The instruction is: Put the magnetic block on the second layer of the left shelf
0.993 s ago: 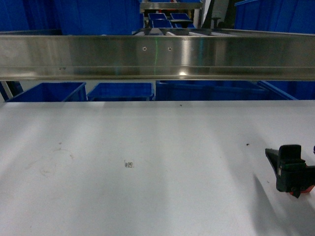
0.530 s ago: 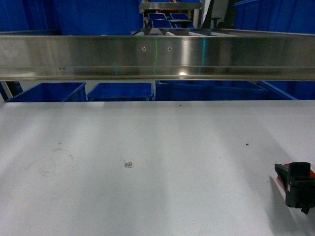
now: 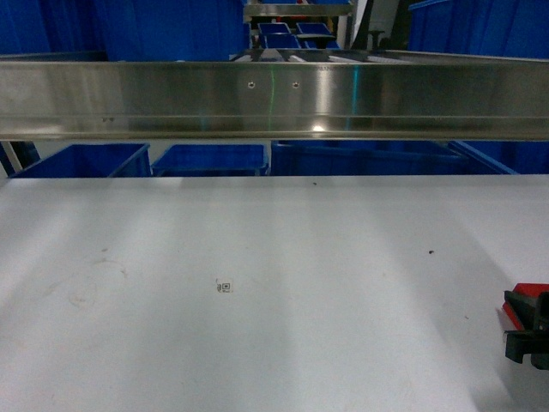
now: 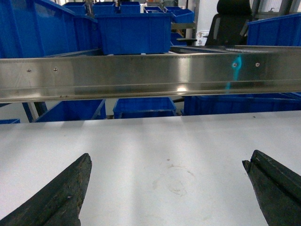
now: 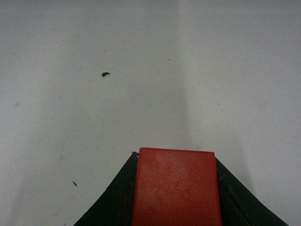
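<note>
We record a white table (image 3: 257,292) with a steel shelf rail (image 3: 274,99) running across its far side and blue crates (image 3: 210,160) behind. At the table's right edge our right claw (image 3: 530,330) is closed on the red block (image 5: 176,188), pinched between both fingers. Our left claw (image 4: 164,188) is spread wide over the table, gripping nothing.
</note>
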Tool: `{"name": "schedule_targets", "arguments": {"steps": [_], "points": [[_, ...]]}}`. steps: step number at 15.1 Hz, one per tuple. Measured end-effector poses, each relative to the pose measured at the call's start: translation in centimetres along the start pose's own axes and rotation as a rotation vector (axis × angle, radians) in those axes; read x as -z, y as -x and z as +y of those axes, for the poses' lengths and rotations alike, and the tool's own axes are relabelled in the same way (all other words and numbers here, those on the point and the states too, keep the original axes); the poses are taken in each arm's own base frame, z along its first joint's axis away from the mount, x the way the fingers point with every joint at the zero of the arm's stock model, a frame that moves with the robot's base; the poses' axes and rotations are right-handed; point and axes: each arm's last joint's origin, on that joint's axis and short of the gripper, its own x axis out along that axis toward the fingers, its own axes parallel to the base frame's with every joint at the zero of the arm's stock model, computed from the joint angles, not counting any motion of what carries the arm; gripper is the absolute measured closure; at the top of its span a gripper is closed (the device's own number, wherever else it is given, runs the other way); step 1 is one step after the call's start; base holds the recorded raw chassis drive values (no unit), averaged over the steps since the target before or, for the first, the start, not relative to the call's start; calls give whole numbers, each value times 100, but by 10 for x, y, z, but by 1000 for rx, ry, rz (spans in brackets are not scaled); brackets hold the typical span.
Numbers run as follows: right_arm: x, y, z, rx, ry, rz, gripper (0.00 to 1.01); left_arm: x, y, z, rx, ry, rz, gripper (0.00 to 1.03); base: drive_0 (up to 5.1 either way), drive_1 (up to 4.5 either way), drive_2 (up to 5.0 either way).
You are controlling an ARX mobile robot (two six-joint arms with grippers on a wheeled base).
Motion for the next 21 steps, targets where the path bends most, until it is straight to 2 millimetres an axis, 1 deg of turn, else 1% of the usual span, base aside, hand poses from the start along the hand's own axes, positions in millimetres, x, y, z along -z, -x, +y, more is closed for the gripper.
{"name": "schedule_targets", "arguments": {"steps": [1,3,4,6,7,8,12,15,16,17,18,19,21], "points": [[0,0,0,3,2,-10,67,0,0,0,0,0,0,5,0,0,0],[-1,2,0,32,6,-30,67,0,0,0,0,0,0,5,0,0,0],[-8,9,1,56,13,-50,67,0,0,0,0,0,0,5,0,0,0],[-34,35,13,67,42,-152,68,0,0,0,0,0,0,5,0,0,0],[-48,52,20,88,74,-219,68,0,0,0,0,0,0,5,0,0,0],[-56,74,27,147,137,-271,68,0,0,0,0,0,0,5,0,0,0],[-57,104,29,206,211,-270,68,0,0,0,0,0,0,5,0,0,0],[-65,126,32,217,218,-299,68,0,0,0,0,0,0,5,0,0,0],[-75,150,36,200,211,-368,68,0,0,0,0,0,0,5,0,0,0],[-79,167,35,194,190,-413,68,0,0,0,0,0,0,5,0,0,0],[-81,179,31,212,147,-480,68,0,0,0,0,0,0,5,0,0,0],[-80,179,27,218,92,-501,68,0,0,0,0,0,0,5,0,0,0],[-67,168,26,177,16,-464,68,0,0,0,0,0,0,5,0,0,0]]}}
